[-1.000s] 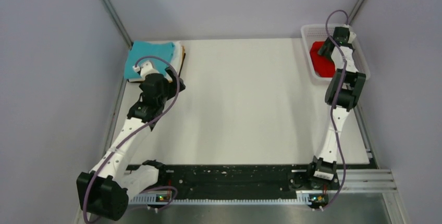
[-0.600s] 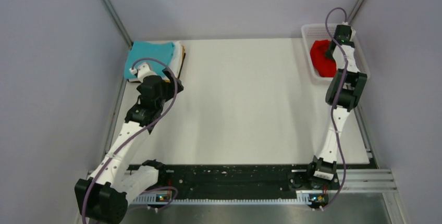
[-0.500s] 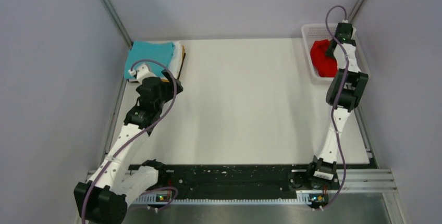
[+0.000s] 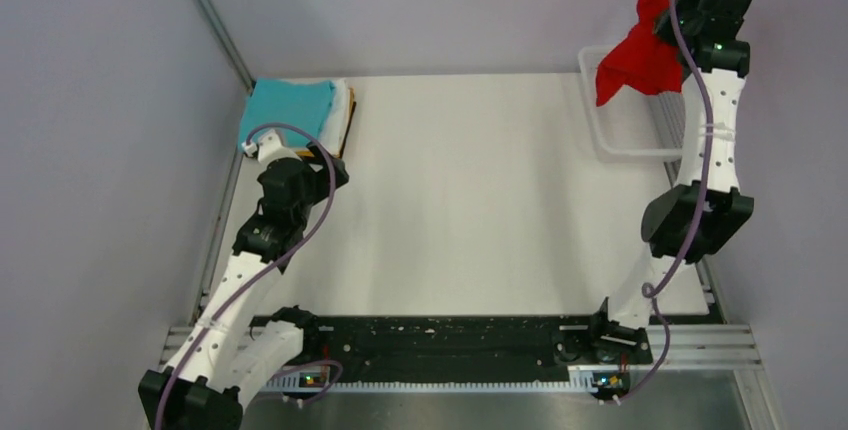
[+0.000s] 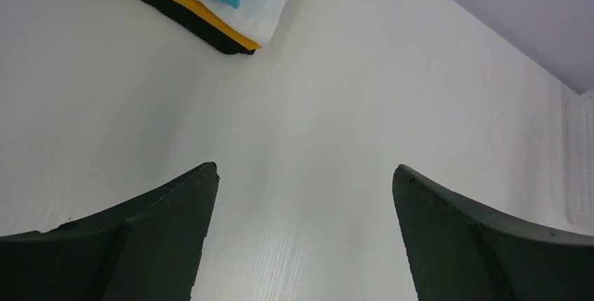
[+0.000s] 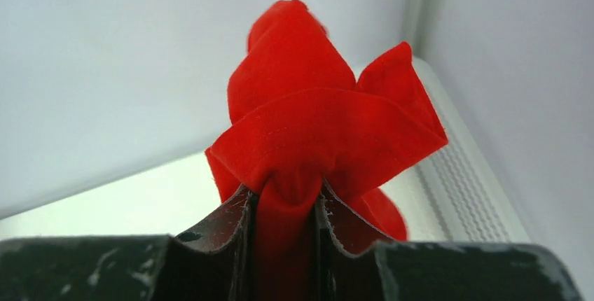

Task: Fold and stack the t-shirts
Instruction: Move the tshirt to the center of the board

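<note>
The right tool (image 6: pixel 284 199) pinches a bunch of the soft, floppy red t-shirt (image 6: pixel 315 126); better hold its edges. The left tool (image 5: pixel 305 175) is spread.

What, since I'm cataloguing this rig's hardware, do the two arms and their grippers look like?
The left arm and right arm are slim white links joined by bulky black joint housings. A purple cable loops loosely along each. The left gripper has two dark matte fingers tapering to points. The right gripper has a black body scuffed with pale marks.
</note>
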You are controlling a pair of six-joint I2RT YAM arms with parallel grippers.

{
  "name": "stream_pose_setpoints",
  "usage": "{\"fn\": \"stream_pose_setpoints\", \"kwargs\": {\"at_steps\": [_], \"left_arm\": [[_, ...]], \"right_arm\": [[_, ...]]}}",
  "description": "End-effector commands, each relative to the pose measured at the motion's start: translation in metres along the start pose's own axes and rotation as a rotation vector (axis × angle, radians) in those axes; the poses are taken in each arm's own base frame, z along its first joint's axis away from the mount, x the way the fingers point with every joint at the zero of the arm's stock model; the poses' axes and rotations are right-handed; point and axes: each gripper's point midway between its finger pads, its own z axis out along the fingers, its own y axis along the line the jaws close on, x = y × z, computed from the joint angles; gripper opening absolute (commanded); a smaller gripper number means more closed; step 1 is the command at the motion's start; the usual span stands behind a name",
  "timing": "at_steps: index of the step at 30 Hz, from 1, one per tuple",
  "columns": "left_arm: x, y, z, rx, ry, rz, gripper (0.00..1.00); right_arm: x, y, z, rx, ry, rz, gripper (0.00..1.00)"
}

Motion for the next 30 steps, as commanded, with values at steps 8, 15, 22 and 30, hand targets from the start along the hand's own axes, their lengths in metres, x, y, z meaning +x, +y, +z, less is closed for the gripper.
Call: {"fn": "stream_pose_setpoints", "kwargs": {"at_steps": [8, 15, 22, 30], "left_arm": [[-0.003, -0.007, 0.005, 0.042, -0.015, 0.068, 0.99], [0.003, -0.001, 0.009, 0.017, 0.002, 0.097, 0.99], [0.009, 0.001, 0.013, 0.015, 0.014, 0.099, 0.99], [0.020, 0.007, 0.023, -0.016, 0.046, 0.127, 0.99]], "right_arm": [[-0.038, 0.232, -0.182, -0.857, -0.115, -0.108, 0.00], [0.016, 0.315, -0.254, -1.253, 0.007, -0.183, 0.00], [0.125, 0.282, -0.194, -1.024, 0.256, -0.170, 0.03], [0.240, 0.140, -0.097, -0.183, 0.431, -0.265, 0.97]]}}
